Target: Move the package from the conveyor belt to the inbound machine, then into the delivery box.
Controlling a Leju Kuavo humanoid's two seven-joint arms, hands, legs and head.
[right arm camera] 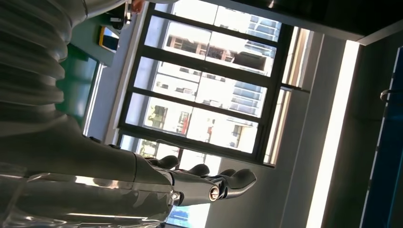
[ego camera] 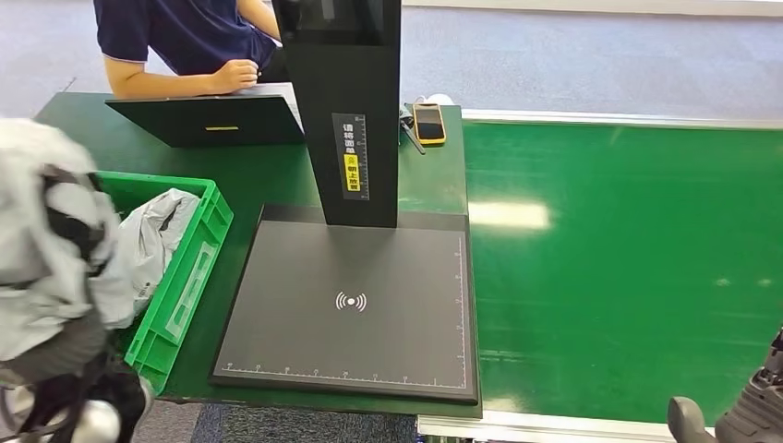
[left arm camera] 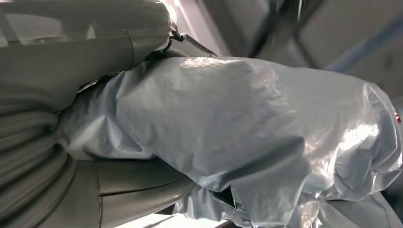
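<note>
Head view: left hand [ego camera: 55, 249] points up at the near end of the green delivery box [ego camera: 194, 268], gripping a grey plastic package [ego camera: 148, 245]. The bag is held up above the hand and partly overlaps the box's rim in view. Long axis of the package seems to run roughly along the box's length. Just beside the box lies the black inbound machine [ego camera: 355, 309], its flat scan plate bare, its dark post rising at the back. Beyond the machine, on the side away from the box, stretches the green conveyor belt [ego camera: 628, 268], nothing on it. Behind the box, a person's arm [ego camera: 185, 78] rests by a laptop [ego camera: 208, 120]. Right hand [ego camera: 739, 415] sits low at the belt's near edge, well apart from the box.

Left wrist view: package [left arm camera: 247, 123] crinkled, pressed against the hand's grey cover [left arm camera: 62, 71]. Firm hold.

Right wrist view: right hand [right arm camera: 204, 183] with fingers extended, holding nothing, windows behind.

Judgement: left hand alone holds a package; it points up, so release now should not drop the bag into the box.
</note>
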